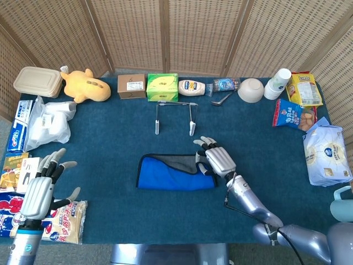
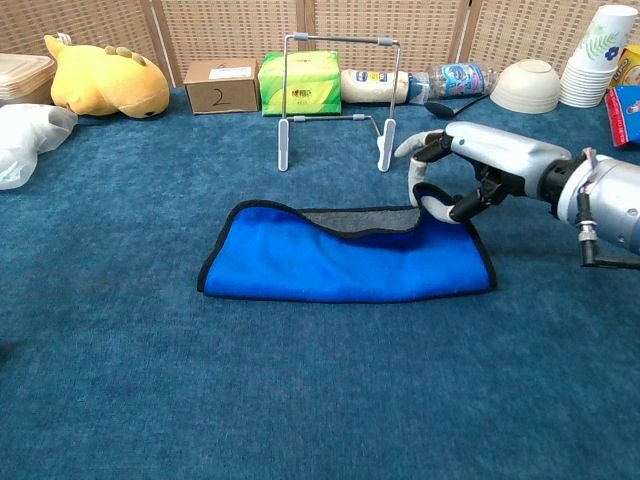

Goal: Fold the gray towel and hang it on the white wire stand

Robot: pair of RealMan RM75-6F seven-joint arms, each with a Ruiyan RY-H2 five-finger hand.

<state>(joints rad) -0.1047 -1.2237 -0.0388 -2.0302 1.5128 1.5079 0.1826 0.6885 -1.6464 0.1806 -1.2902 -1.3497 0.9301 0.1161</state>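
The gray towel (image 1: 171, 175) (image 2: 340, 260) lies folded at mid table, blue side up, with a strip of gray showing along its far edge. My right hand (image 1: 216, 159) (image 2: 470, 165) is at the towel's far right corner and pinches the upper layer's edge between thumb and finger, raising it slightly. The white wire stand (image 1: 174, 116) (image 2: 335, 95) stands upright just beyond the towel, left of that hand. My left hand (image 1: 41, 190) hovers at the table's near left with fingers spread and nothing in it; the chest view does not show it.
Along the back edge are a yellow plush (image 1: 85, 85), a cardboard box (image 1: 131, 86), a green tissue box (image 1: 162, 86), a bottle (image 1: 192, 87), a bowl (image 1: 250, 90) and paper cups (image 1: 277, 83). Snack bags (image 1: 292, 115) line the right side, a plastic bag (image 1: 49, 122) and packets the left.
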